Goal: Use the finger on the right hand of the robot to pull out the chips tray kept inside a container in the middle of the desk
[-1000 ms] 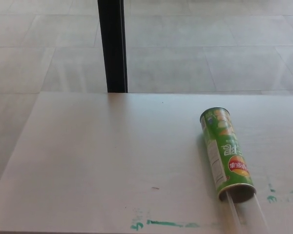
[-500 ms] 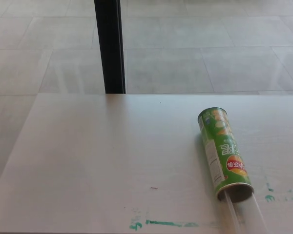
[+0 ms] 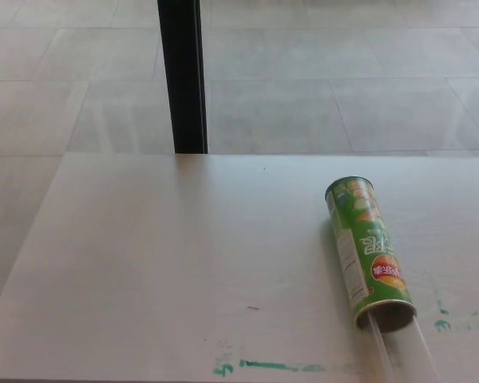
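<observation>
Head view shows the can [image 3: 370, 251], a green chips tube, lying on its side toward the right of the desk [image 3: 160, 255], its open mouth turned to the near edge. From that mouth the tray [image 3: 399, 347], a clear plastic trough, already sticks out a little and runs off the bottom of the picture.

The tray looks thin, light and slick, likely to flex or crack if pressed hard, so a hooked finger just inside its near end, drawing straight along the can's axis, seems the safest hold. The can is probably light cardboard, round and free to roll or slide along with the tray, since nothing braces it.

Neither robot hand is in view, so their state cannot be told.

Green paint smears [image 3: 275, 366] mark the desk near its front edge. Beyond the desk a black post [image 3: 183, 76] stands on the pale tiled floor [image 3: 343, 80].
</observation>
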Robot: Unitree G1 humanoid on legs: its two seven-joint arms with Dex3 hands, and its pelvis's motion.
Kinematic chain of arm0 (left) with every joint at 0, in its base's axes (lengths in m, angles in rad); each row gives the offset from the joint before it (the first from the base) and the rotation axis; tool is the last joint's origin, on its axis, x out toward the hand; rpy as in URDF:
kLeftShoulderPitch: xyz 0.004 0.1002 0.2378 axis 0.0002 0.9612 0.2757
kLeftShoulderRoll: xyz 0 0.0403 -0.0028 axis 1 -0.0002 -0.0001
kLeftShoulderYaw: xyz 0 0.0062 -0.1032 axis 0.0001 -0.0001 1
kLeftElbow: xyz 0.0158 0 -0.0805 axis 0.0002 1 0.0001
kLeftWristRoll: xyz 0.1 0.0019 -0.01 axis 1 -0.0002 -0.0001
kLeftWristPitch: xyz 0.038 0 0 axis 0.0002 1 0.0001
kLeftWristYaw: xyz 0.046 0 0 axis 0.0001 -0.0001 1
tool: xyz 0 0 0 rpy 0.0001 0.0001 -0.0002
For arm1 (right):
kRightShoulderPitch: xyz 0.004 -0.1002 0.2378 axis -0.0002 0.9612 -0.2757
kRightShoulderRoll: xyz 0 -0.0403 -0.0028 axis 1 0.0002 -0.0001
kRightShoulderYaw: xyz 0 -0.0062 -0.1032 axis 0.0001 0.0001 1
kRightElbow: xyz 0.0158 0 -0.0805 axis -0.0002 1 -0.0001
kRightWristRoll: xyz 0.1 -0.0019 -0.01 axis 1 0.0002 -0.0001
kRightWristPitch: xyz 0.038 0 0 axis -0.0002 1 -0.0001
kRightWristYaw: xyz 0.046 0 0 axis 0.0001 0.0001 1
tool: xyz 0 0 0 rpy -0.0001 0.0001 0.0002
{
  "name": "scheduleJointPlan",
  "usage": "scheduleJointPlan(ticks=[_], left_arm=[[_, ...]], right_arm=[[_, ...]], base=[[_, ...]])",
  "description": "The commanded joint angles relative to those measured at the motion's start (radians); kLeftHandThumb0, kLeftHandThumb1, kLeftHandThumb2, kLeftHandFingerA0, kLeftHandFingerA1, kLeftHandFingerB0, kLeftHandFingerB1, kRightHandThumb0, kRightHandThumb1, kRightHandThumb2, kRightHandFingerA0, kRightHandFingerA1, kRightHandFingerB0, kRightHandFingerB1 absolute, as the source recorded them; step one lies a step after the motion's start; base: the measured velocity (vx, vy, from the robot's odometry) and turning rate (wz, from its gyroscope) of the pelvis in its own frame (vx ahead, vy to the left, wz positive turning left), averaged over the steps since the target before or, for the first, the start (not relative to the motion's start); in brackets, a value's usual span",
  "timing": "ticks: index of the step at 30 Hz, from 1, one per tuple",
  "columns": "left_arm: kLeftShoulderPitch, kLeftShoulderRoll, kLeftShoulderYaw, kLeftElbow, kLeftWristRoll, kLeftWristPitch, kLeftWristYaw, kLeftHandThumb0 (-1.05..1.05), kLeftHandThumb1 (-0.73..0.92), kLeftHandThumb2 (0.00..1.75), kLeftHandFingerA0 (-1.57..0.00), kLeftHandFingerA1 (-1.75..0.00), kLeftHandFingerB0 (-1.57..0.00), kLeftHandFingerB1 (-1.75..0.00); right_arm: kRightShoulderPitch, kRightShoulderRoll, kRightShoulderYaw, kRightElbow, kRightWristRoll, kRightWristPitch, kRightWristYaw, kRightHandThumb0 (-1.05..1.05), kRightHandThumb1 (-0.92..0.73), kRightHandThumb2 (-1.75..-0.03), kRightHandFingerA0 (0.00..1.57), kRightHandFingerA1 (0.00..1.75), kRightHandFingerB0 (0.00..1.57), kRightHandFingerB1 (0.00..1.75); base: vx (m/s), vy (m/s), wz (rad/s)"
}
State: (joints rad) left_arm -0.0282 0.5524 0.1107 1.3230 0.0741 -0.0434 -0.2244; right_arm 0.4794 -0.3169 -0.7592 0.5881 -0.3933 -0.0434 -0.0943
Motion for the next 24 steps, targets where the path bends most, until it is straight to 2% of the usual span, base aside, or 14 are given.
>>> scheduleJointPlan(ticks=[1,2,3,4,5,7,8,10,13,20,21,24], left_arm=[[-0.002,0.019,0.001,-0.003,0.007,-0.012,0.003,-0.51,0.69,0.61,-0.47,-0.64,-0.54,-0.52],[-0.002,0.018,0.005,-0.001,0.002,-0.009,-0.001,-0.47,0.69,0.6,-0.58,-0.66,-0.54,-0.53],[-0.005,0.017,0.009,-0.001,-0.001,-0.005,-0.002,-0.48,0.7,0.6,-0.45,-0.63,-0.5,-0.51],[-0.005,0.017,0.008,-0.002,-0.001,-0.006,-0.002,-0.48,0.7,0.6,-0.45,-0.63,-0.5,-0.51],[-0.004,0.021,0.006,-0.007,0.0,-0.01,-0.014,-0.49,0.71,0.6,-0.43,-0.58,-0.48,-0.49],[-0.003,0.021,0.009,-0.008,-0.002,-0.013,-0.019,-0.48,0.7,0.6,-0.42,-0.57,-0.52,-0.51],[-0.007,0.017,0.016,-0.007,-0.006,-0.01,0.001,-0.48,0.68,0.6,-0.5,-0.59,-0.56,-0.51],[-0.01,0.014,0.016,-0.002,0.0,-0.006,0.01,-0.48,0.68,0.6,-0.55,-0.64,-0.59,-0.54],[-0.017,0.012,0.016,-0.004,0.003,-0.003,0.008,-0.47,0.68,0.6,-0.5,-0.59,-0.57,-0.51],[-0.013,0.012,0.021,-0.005,0.002,-0.012,-0.003,-0.48,0.69,0.61,-0.49,-0.62,-0.55,-0.52],[-0.015,0.012,0.024,-0.005,-0.002,-0.009,-0.01,-0.47,0.7,0.6,-0.44,-0.62,-0.56,-0.53],[-0.021,0.009,0.024,-0.002,0.0,-0.004,0.003,-0.47,0.69,0.6,-0.49,-0.61,-0.53,-0.5]], right_arm=[[-0.049,-0.013,0.078,0.231,0.106,-0.063,0.028,-0.26,-0.63,-0.59,0.74,0.6,0.1,0.28],[-0.052,-0.017,0.081,0.24,0.117,-0.074,0.035,-0.2,-0.48,-0.92,0.69,0.75,0.0,0.45],[-0.051,-0.017,0.085,0.239,0.136,-0.089,0.046,-0.19,-0.47,-0.91,0.72,0.77,0.0,0.45],[-0.052,-0.02,0.089,0.248,0.149,-0.1,0.048,-0.19,-0.47,-0.91,0.72,0.77,0.0,0.45],[-0.054,-0.026,0.1,0.262,0.157,-0.111,0.047,-0.28,-0.62,-0.62,0.77,0.68,0.11,0.3],[-0.049,-0.032,0.116,0.262,0.175,-0.11,0.064,-0.27,-0.62,-0.62,0.73,0.66,0.09,0.29],[-0.045,-0.048,0.15,0.273,0.163,-0.118,0.074,-0.25,-0.62,-0.6,0.7,0.61,0.1,0.24],[-0.059,-0.087,0.195,0.359,0.155,-0.162,0.084,-0.29,-0.63,-0.6,0.7,0.58,0.1,0.26],[-0.079,-0.091,0.171,0.382,0.277,-0.184,0.221,-0.22,-0.65,-0.61,0.61,0.6,0.09,0.24],[-0.047,-0.097,0.209,0.335,0.305,-0.189,0.236,-0.27,-0.66,-0.64,0.63,0.64,0.09,0.27],[-0.05,-0.086,0.199,0.324,0.328,-0.177,0.234,-0.21,-0.67,-0.6,0.62,0.63,0.1,0.28],[-0.056,-0.092,0.211,0.325,0.337,-0.163,0.233,-0.27,-0.66,-0.62,0.62,0.64,0.12,0.29]], base=[[0.0,0.0,0.0],[0.0,0.0,0.0],[0.0,0.0,0.0],[0.0,0.0,0.0],[0.0,0.0,0.0],[0.0,0.0,0.0],[0.0,0.0,0.0],[0.0,0.0,0.0],[0.0,0.0,0.0],[0.0,0.0,0.0],[0.0,0.0,0.0],[0.0,0.0,0.0]])
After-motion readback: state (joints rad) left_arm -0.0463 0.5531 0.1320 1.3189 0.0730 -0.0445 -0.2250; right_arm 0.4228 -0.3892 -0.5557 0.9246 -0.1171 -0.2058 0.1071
